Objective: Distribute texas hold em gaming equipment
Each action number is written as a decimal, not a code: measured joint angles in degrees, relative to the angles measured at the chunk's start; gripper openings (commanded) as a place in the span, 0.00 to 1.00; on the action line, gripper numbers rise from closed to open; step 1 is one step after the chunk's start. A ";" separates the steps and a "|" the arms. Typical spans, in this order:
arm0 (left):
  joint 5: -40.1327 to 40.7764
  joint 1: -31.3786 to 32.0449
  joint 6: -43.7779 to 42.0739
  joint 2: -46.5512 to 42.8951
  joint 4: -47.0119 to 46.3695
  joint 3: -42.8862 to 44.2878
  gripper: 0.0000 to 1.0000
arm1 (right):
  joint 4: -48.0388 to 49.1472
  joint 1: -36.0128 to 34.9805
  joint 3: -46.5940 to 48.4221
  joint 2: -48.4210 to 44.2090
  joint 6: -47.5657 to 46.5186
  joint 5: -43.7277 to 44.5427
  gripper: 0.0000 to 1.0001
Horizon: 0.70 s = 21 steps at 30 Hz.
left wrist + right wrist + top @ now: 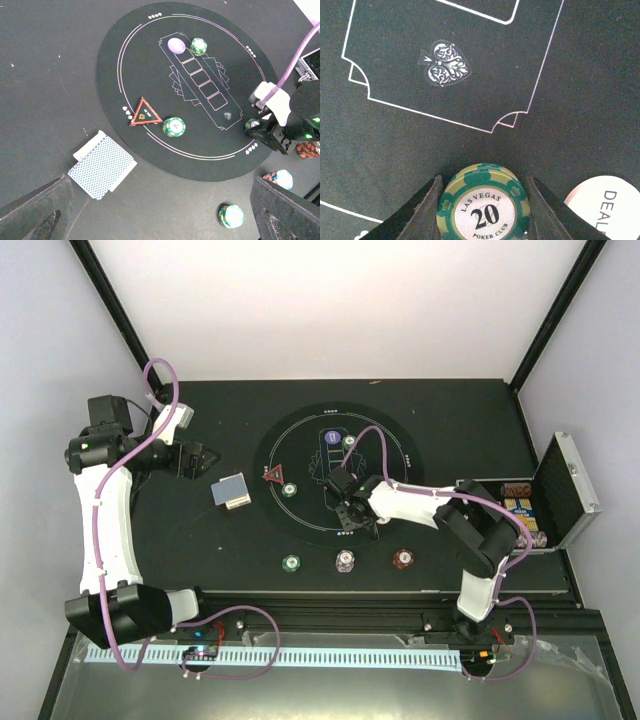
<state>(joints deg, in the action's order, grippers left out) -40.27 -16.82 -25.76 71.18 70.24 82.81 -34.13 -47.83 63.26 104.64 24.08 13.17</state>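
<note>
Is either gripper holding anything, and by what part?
The right gripper pinches the green 20 chip by opposite sides of its rim; the left gripper is open, empty.

A blue-backed card deck [102, 166] lies just off the round mat [150, 60], near the red triangle [145, 112].

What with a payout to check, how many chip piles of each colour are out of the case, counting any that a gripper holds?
green chip piles: 4, one of them between the fingers of the right gripper
red chip pile: 1
white chip pile: 1
Total: 6
</note>
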 measured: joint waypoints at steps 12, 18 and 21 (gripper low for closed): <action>-0.02 0.00 -0.02 0.00 -0.02 0.33 0.99 | 0.44 0.44 -0.17 0.02 -0.15 0.79 0.68; -0.07 0.00 -0.02 0.00 -0.02 0.39 0.99 | -2.75 0.22 0.63 -2.95 -0.37 1.60 0.72; -0.09 0.00 0.00 0.00 -0.02 0.42 0.99 | -4.68 -1.18 2.01 -6.91 0.15 2.10 0.76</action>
<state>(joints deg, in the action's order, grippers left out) -40.36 -16.82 -25.76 71.18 70.22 83.22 -38.81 -49.01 65.28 97.73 24.23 15.27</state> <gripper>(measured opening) 0.989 0.729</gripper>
